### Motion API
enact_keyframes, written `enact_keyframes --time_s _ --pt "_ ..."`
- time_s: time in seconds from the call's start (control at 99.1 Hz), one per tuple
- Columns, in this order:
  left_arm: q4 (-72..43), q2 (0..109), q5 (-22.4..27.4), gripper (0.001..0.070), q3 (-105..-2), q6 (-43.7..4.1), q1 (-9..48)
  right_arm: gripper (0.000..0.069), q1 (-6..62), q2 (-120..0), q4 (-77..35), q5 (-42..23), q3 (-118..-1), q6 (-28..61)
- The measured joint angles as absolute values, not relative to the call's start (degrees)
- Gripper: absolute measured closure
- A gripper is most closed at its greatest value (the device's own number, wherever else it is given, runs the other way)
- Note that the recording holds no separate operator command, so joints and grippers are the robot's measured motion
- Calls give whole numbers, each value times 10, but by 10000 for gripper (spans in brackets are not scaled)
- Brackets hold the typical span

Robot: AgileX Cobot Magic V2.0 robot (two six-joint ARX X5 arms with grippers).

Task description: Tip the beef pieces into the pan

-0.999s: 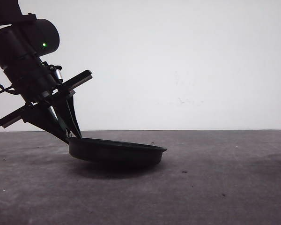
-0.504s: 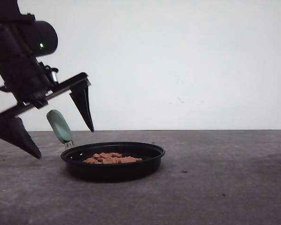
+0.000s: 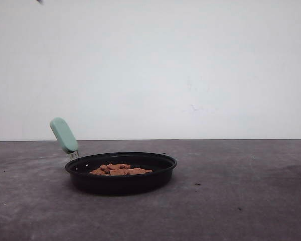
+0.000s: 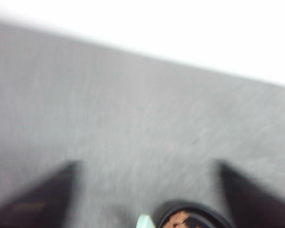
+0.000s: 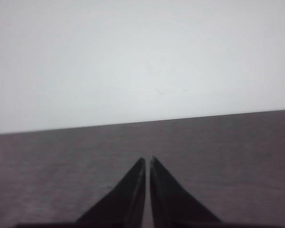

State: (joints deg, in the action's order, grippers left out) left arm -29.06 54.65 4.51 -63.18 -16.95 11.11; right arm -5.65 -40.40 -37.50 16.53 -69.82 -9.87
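Front view: the black pan (image 3: 121, 173) sits flat on the grey table (image 3: 241, 201), left of centre, its mint-green handle (image 3: 64, 135) angled up and to the left. Beef pieces (image 3: 120, 169) lie heaped inside it. Left wrist view, blurred: the left gripper (image 4: 147, 190) is spread wide, empty, above the pan (image 4: 192, 219). Right wrist view: the right gripper (image 5: 147, 164) has its fingertips nearly touching, holding nothing.

Left tool (image 4: 147, 190) spread wide apart; right tool (image 5: 147, 164) pressed closed.
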Motion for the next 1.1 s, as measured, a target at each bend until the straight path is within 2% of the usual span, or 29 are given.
enact_keyframes --time_s 0.071,0.111,0.151,0.202,0.293,0.414,0.545,0.716,1.1 --pt "-294 498 44 489 -632 -158 112 676 -44 -399 -377 134 -697 -63" --pt "-293 473 42 585 -632 -154 114 676 -37 -394 -377 123 -696 -46" --pt "-291 448 31 638 -631 -146 119 676 -30 -385 -376 116 -692 -30" --pt "-285 415 9 667 -623 -132 125 676 -23 -373 -376 112 -685 -10" --pt "-286 350 -27 682 -578 -110 125 676 -11 -341 -372 111 -667 30" --pt "-294 256 -70 687 -466 -108 124 676 -7 -277 -359 143 -622 65" --pt "-307 177 -59 687 -365 -129 124 676 -5 -221 -395 167 -584 73" --pt "-289 122 -66 687 -372 -177 124 676 -1 -206 -421 164 -581 73" --pt "-293 115 -75 687 -373 -189 124 676 0 -196 -417 165 -581 73"
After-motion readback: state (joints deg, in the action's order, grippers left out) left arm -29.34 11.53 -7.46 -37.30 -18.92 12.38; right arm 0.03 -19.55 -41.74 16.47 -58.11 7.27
